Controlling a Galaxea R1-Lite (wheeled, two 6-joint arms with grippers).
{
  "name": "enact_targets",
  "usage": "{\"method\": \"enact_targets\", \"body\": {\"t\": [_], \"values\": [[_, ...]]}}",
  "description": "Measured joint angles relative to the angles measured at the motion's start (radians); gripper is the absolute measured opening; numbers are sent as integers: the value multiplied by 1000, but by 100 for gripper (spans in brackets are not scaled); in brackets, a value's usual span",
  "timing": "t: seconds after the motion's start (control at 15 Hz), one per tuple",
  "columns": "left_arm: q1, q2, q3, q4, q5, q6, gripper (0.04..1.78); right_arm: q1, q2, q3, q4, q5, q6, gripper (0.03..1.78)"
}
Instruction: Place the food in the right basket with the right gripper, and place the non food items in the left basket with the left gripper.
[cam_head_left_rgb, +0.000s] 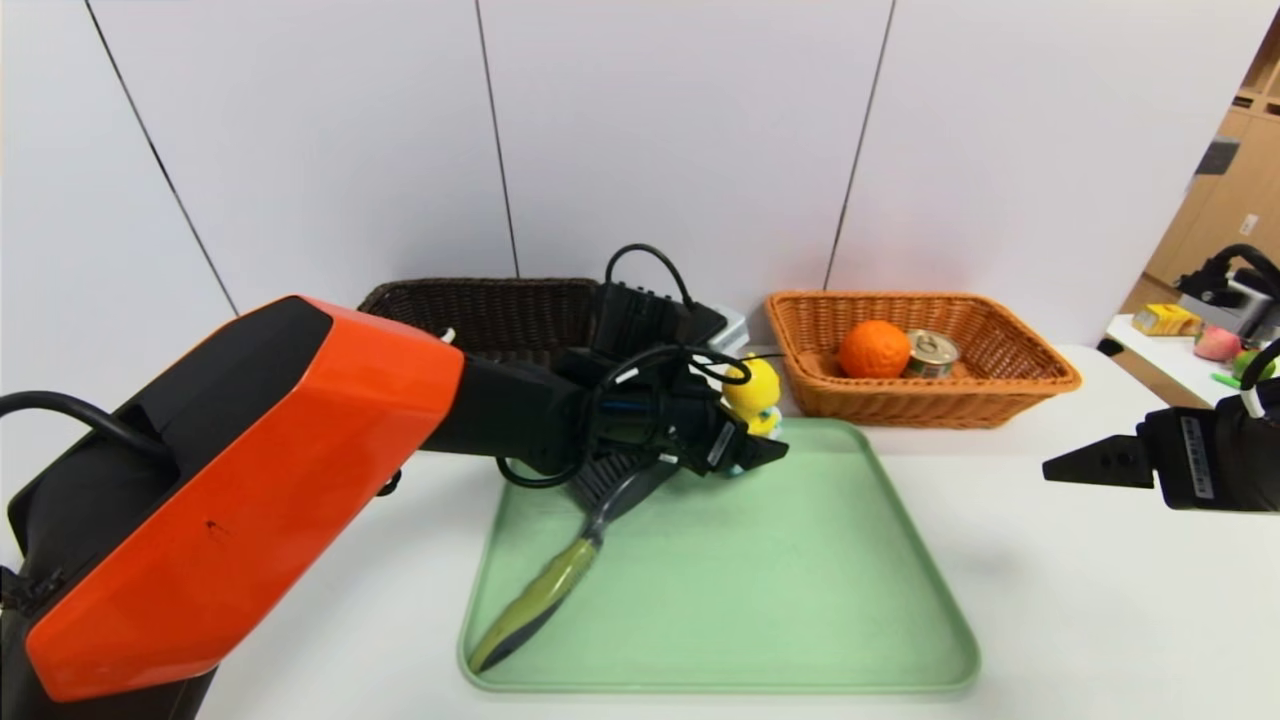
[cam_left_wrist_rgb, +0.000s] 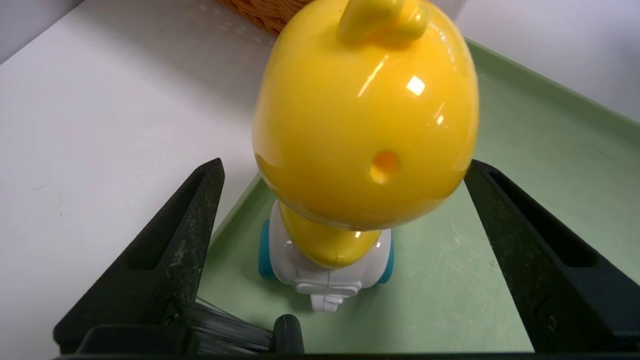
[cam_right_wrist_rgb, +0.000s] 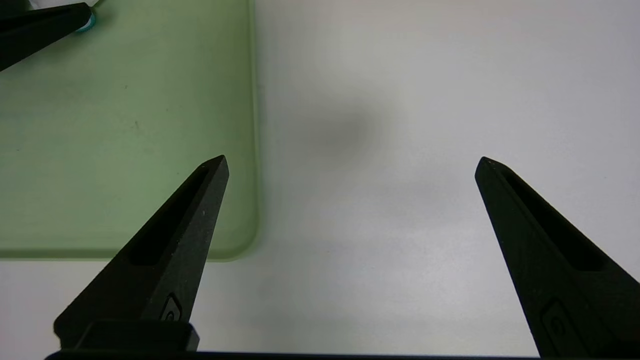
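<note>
The duck toy (cam_left_wrist_rgb: 365, 115) is framed upright between the wide-spread, empty fingers of the left gripper (cam_left_wrist_rgb: 345, 170); the right gripper (cam_right_wrist_rgb: 350, 162), likewise wide, is parked well apart

I find the tray (cam_head_left_rgb: 800, 600) lying at the middle of the table (cam_head_left_rgb: 1050, 600), with the left basket (cam_head_left_rgb: 480, 310) behind its far left corner and the right basket (cam_head_left_rgb: 1000, 380) behind its far right corner. In the right basket the fruit (cam_head_left_rgb: 874, 349) sits left of the can (cam_head_left_rgb: 931, 354), touching it. On the tray, the duck toy (cam_left_wrist_rgb: 365, 125) stands upright at the far edge with my left gripper (cam_left_wrist_rgb: 345, 170) spread to either side of it, the brush (cam_head_left_rgb: 560, 580) lies along the left side, and my right gripper (cam_right_wrist_rgb: 350, 162) hangs over bare table right of the tray.
</note>
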Motion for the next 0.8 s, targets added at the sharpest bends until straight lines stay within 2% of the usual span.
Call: {"method": "enact_targets", "body": {"t": [0.8], "values": [[1, 46, -38, -6, 0, 8, 169, 0, -4, 9, 2, 0, -6, 171]]}}
